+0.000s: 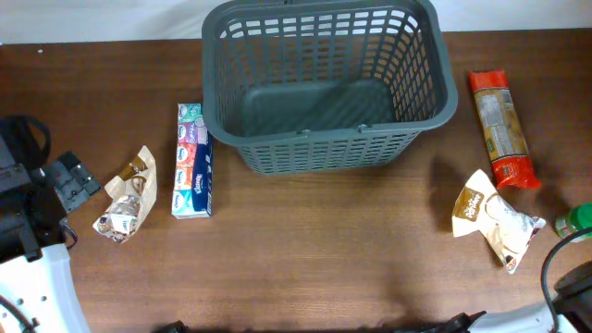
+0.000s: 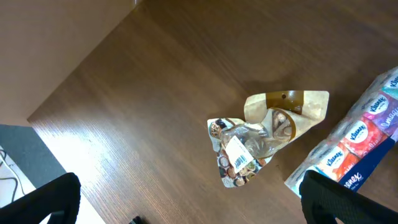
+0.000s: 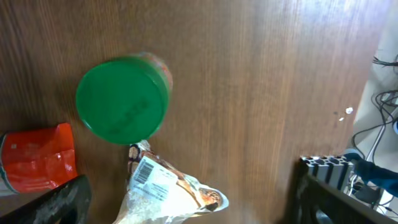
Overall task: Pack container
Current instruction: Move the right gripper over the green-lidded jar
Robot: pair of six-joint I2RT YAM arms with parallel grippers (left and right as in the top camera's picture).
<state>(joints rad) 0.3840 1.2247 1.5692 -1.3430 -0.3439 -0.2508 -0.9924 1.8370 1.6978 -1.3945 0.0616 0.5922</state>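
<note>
The container [image 1: 324, 150], a large dark grey slotted basket, stands empty at the back centre of the table. A tissue multipack [image 1: 192, 165] lies left of it, with a crumpled snack bag [image 1: 125, 196] further left. My left gripper [image 2: 189, 208] is open and empty, hovering above the table just short of that snack bag [image 2: 258, 140] and the tissue pack [image 2: 360, 134]. My right gripper [image 3: 193, 205] is open and empty to the right of a white snack bag [image 3: 165, 193], next to a green-lidded jar [image 3: 122, 99] and a red packet [image 3: 37, 158].
On the right of the table lie the long red packet [image 1: 502, 129], the white snack bag [image 1: 495, 220] and the green-lidded jar [image 1: 575, 220] near the edge. The left arm [image 1: 37, 199] is at the left edge. A metal frame [image 3: 348, 177] stands beyond the right table edge.
</note>
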